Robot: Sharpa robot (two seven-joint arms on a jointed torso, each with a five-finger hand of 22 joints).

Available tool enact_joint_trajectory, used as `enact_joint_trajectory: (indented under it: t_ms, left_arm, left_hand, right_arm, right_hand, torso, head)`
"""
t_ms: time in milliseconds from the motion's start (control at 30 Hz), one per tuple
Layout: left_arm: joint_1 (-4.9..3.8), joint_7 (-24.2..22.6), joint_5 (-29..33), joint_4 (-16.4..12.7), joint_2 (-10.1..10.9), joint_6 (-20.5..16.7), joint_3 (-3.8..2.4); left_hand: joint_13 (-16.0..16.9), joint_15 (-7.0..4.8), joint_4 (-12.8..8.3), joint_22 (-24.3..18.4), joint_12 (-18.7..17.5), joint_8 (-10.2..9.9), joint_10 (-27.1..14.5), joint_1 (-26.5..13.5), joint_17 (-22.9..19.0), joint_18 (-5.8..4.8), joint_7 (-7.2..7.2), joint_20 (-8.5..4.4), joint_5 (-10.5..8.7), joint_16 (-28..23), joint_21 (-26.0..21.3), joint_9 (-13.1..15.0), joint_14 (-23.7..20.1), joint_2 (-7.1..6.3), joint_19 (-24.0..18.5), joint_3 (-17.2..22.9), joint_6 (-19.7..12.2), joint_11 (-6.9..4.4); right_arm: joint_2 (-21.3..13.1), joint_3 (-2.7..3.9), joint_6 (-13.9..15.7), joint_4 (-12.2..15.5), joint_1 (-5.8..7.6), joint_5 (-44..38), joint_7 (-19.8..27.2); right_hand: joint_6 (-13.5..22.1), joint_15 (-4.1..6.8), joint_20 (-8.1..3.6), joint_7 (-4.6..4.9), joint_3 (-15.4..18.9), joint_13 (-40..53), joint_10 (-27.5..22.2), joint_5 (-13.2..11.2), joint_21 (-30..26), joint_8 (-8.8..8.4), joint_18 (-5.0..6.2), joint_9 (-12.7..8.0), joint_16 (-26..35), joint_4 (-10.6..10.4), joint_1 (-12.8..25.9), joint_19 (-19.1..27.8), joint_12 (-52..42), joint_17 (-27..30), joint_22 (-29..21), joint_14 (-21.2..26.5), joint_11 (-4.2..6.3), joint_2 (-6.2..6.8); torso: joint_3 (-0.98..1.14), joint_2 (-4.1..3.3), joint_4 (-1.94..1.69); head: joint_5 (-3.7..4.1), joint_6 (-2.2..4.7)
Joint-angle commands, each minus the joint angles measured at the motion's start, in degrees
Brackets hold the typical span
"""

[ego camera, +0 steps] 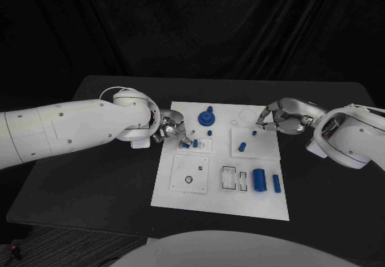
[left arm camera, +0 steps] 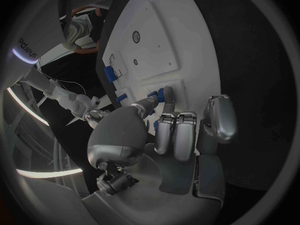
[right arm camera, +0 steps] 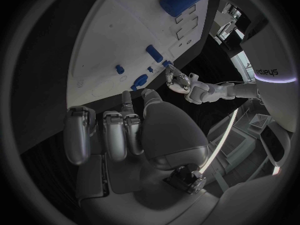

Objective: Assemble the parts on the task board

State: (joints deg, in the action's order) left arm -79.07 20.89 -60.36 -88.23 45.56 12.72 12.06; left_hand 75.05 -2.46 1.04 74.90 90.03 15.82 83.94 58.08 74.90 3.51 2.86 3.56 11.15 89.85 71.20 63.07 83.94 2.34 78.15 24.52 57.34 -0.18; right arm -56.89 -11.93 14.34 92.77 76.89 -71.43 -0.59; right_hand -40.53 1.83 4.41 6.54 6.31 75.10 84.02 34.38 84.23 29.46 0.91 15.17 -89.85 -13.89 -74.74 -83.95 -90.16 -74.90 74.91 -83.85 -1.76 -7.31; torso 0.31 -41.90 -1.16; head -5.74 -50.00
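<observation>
Left hand (ego camera: 171, 132) is pinching a small blue peg (ego camera: 186, 144) at the task board (ego camera: 221, 203)'s left edge; right hand (ego camera: 277, 118) is hovering, fingers curled together, holding nothing.

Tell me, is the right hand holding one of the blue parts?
No, the right hand hovers at the task board's far right edge with nothing in its curled fingers.

Left hand (ego camera: 172, 132) pinching blue part (ego camera: 186, 144); right hand (ego camera: 277, 118) over task board (ego camera: 216, 194)

task board (ego camera: 221, 192) mid-table (ego camera: 88, 183), parts (ego camera: 259, 179) on it, hands flanking
</observation>
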Motion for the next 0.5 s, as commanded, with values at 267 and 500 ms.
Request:
enact_joint_trajectory:
  t_ms: [267,500]
  left_arm:
    - [0.2,-0.26,-0.14,-0.15,0.52,1.55,0.11]
    - [-0.1,-0.31,-0.14,-0.68,1.39,0.56,0.11]
  left_hand:
    - [14.95,-0.54,-0.12,9.36,-0.03,0.4,6.06,0.33,15.1,0.81,-0.26,-0.05,0.31,0.15,0.28,0.12,6.06,0.88,0.51,-0.29,0.13,-0.52]
    - [14.95,-0.59,-0.27,9.35,-0.03,0.44,6.06,0.67,15.1,0.82,-0.27,-0.09,1.17,0.15,0.25,0.11,6.06,0.9,0.51,-0.25,-0.02,-0.55]
  right_arm:
    - [-0.03,0.04,-0.28,-0.09,-0.33,-0.08,-1.15]
    - [-0.06,0.04,-0.12,-0.07,-0.38,-0.08,-1.19]
  right_hand:
    - [-0.48,0.07,-0.01,-0.08,-0.32,14.9,5.98,0.36,-0.33,-0.41,0.8,-0.13,-0.15,0.43,-0.76,-2.28,0.16,-15.1,12.82,-6.15,0.11,0.03]
    - [-0.48,0.07,-0.01,-0.08,-0.32,14.9,5.98,0.36,-0.33,-0.41,0.8,-0.13,-0.15,0.43,-0.76,-2.28,0.16,-15.1,12.82,-6.15,0.11,0.03]
  torso:
    - [0.03,-0.01,-0.03]
    - [0.01,0.0,-0.03]
  head:
    - [-0.06,0.0]
    - [-0.16,0.0]
